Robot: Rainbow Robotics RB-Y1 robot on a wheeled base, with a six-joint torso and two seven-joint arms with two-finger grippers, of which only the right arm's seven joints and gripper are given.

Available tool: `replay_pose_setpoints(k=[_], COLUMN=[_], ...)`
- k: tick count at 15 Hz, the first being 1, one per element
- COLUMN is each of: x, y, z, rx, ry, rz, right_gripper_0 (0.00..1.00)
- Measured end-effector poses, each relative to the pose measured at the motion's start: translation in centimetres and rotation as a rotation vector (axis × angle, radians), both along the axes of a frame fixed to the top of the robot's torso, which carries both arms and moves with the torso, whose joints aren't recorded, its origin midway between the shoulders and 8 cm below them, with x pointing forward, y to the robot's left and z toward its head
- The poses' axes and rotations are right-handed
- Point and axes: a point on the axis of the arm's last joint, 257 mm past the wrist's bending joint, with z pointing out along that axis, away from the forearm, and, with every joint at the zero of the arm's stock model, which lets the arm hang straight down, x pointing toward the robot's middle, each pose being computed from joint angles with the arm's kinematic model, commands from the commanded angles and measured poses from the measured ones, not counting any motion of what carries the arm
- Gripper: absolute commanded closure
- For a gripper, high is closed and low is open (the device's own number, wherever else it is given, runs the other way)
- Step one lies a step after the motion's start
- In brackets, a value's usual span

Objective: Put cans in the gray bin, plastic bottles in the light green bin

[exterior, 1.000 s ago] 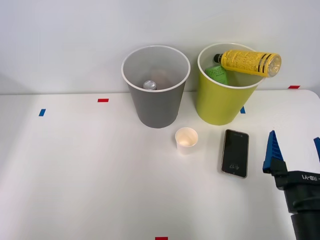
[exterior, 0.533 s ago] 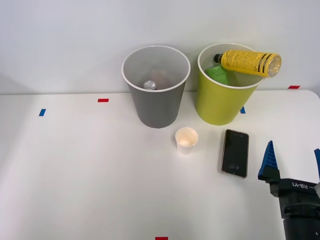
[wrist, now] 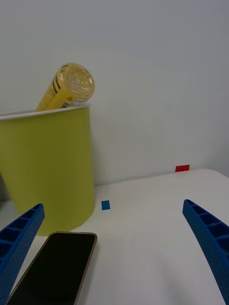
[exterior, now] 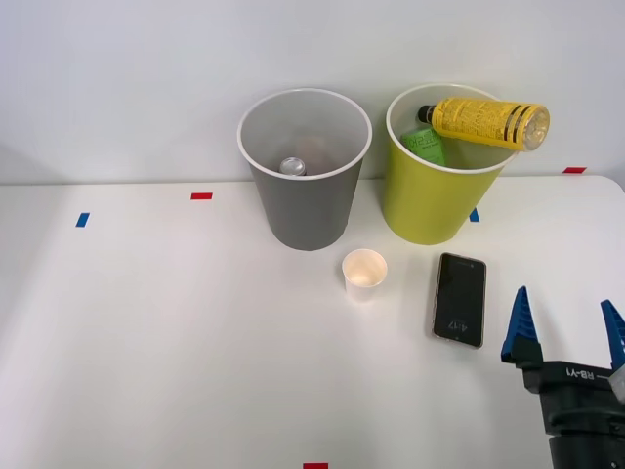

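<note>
Inside the gray bin the can sits; the plastic bottle lies across the light green bin's rim. Sorting looks nearly done; gripper wide open, empty.

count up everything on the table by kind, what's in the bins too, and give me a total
Bins: 2, gray bin, light green bin
Bottles: 1, yellow-labelled
Cans: 1
Paper cups: 1
Smartphones: 1
Green item in the lime bin, unclear: 1
Total: 7

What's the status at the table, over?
Right gripper open, empty. Bottle lies across light green bin rim; can in gray bin. Phone beside gripper.
</note>
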Motion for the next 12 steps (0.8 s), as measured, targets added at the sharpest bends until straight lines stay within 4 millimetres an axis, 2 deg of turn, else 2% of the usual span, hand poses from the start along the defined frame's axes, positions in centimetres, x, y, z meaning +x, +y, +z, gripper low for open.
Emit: replay_pose_setpoints(k=[3,5,7,9,12], x=[-1.2,-3.2,-4.8,-6.8,-9.6], y=[0.7,1.2,2.9,4.8,6.5], z=[-1.5,-2.8,-3.9,-4.2,-4.9], rx=[-0.159,-0.267,-0.237,-0.2,-0.211], ry=[0.008,0.045,0.069,0.06,0.072], rz=[0.017,0.028,0.101,0.175,0.201], right_gripper_0=[0.0,0.0,0.0,0.0,0.0])
